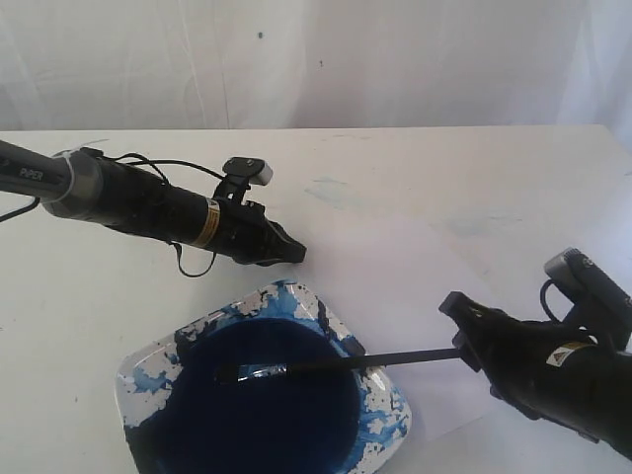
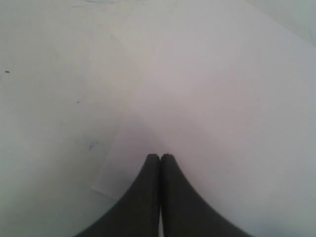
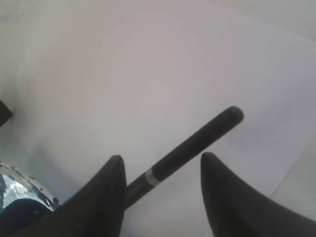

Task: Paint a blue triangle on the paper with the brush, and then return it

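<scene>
The surface [image 1: 148,168] carries blank paper [image 1: 395,276] beside the paint dish [image 1: 136,380]. Left pincer [image 2: 160,157], pressed together, hangs over the paper, perhaps to pin it. Right pincer [image 3: 162,157], spread, straddles the handle of the brush [image 1: 395,356], whose bristles lie in the paint, loading.

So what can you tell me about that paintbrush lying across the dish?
The paintbrush is thin, with a long black handle, a narrow silver ring on it and a paint-wet tip. The tip lies in dark blue paint in the paint dish; the handle leans on the rim and runs out over the white paper. The right pincer has open jaws either side of the handle, not gripping it.
</scene>
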Available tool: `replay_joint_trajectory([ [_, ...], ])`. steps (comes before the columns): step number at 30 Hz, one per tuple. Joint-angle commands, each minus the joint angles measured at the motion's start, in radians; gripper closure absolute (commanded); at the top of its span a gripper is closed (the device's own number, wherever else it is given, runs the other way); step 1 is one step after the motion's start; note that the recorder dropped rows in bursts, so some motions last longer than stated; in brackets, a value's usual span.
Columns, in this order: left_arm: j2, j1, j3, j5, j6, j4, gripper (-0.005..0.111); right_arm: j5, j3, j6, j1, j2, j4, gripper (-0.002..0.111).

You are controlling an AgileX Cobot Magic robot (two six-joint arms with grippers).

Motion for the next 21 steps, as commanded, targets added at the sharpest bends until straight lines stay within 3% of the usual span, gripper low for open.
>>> replay_joint_trajectory([
  [1, -0.005, -0.006, -0.005, 0.008, -0.003, 0.005, 0.107, -0.037, -0.002, 0.120, -0.002, 0.002, -0.073, 0.064],
  [15, -0.005, -0.006, -0.005, 0.008, -0.003, 0.005, 0.107, -0.074, -0.002, 0.355, -0.002, 0.040, -0.170, 0.064],
  [21, -0.005, -0.006, -0.005, 0.008, -0.003, 0.005, 0.107, -0.212, -0.002, 0.446, -0.002, 0.138, -0.220, 0.065],
])
